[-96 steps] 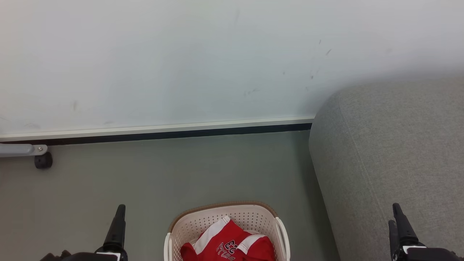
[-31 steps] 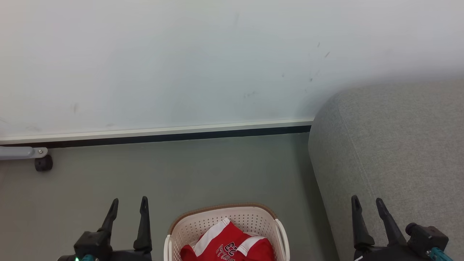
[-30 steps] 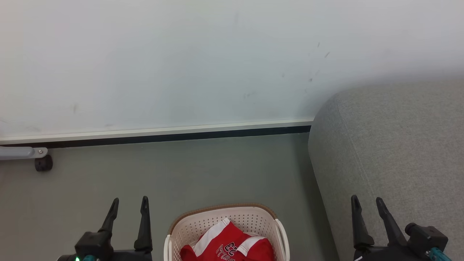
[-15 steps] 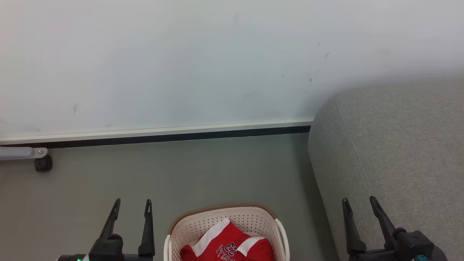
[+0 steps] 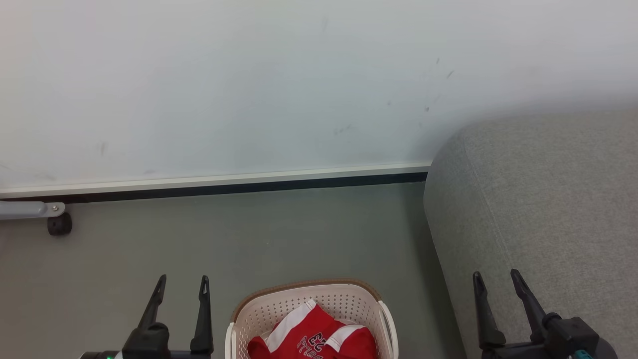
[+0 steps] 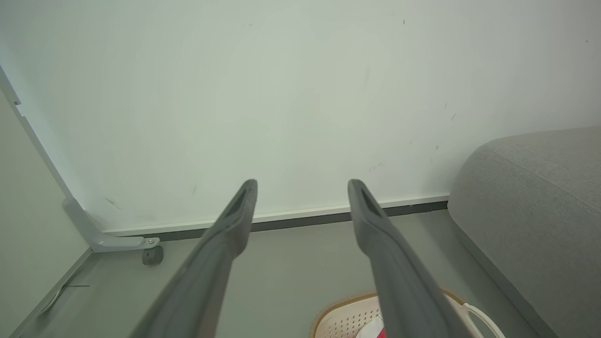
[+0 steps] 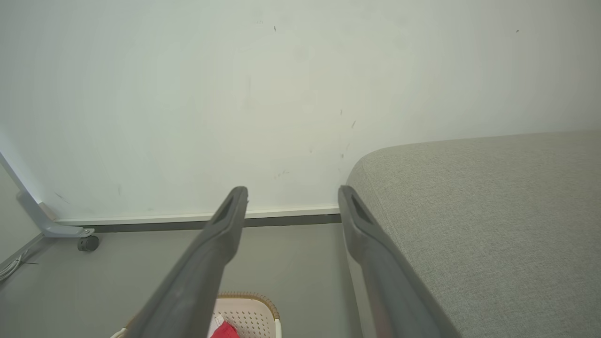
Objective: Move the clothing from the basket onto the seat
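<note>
Red clothing point(image 5: 311, 339) with white stripes is lying crumpled in one oval, perforated cream basket point(image 5: 344, 300) on the floor point(image 5: 249, 234), just left of one grey, rounded fabric seat point(image 5: 548, 199). Garment count is unclear because the view is cropped. The left end effector point(image 5: 183, 277) and right end effector point(image 5: 496, 273) are hovering spread wide, holding nothing.

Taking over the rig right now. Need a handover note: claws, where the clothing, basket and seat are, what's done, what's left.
The left claw is open and empty, above the floor left of the basket.
The right claw is open and empty, right of the basket, against the seat in the head view.
The clothing lies bunched inside the basket, which stands on the floor beside the seat's end.
Done: nothing; no garment on the visible part of the seat.
Left: grasp the clothing, lift it out, lay it on the seat.
</note>
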Tool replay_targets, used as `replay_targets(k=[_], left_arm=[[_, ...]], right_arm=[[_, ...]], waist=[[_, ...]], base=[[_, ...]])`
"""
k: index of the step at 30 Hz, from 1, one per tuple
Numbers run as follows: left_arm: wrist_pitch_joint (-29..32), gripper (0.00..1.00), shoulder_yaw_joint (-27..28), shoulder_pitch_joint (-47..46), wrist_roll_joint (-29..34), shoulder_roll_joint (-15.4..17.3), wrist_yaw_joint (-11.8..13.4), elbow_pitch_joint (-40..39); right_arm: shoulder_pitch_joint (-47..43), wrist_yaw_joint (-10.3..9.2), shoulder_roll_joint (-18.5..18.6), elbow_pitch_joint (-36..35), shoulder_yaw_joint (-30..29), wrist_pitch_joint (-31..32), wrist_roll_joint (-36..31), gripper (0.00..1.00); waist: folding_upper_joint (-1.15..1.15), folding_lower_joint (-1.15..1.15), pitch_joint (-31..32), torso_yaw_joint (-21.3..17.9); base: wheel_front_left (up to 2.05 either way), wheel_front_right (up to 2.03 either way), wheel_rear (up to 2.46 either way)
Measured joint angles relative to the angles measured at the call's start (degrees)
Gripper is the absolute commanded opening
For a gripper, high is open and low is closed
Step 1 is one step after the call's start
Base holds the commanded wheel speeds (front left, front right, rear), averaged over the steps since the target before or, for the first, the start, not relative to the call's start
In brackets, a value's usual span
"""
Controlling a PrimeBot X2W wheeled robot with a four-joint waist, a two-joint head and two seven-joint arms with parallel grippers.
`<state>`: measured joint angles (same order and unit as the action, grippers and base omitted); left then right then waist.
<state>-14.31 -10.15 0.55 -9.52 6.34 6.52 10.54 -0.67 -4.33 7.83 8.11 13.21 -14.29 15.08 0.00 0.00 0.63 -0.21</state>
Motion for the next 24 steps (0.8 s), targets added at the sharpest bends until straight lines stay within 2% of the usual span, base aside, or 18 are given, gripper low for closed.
replay_targets(k=[14, 24], left_arm=[[0.0, 1.0, 0.37, 0.14, 0.04, -0.14, -0.47, -0.18], [-0.01, 1.0, -0.42, -0.23, 0.96, -0.09, -1.08, -1.32]], right_arm=[[-0.5, 0.31, -0.13, -0.55, -0.65, -0.01, -0.53, 1.0], [-0.42, 0.33, -0.09, -3.18, -1.92, -0.01, -0.96, 1.0]], waist=[[0.0, 0.0, -0.78, 0.12], [0.0, 0.0, -4.92, 0.02]], base=[[0.0, 0.0, 0.0], [0.0, 0.0, 0.0]])
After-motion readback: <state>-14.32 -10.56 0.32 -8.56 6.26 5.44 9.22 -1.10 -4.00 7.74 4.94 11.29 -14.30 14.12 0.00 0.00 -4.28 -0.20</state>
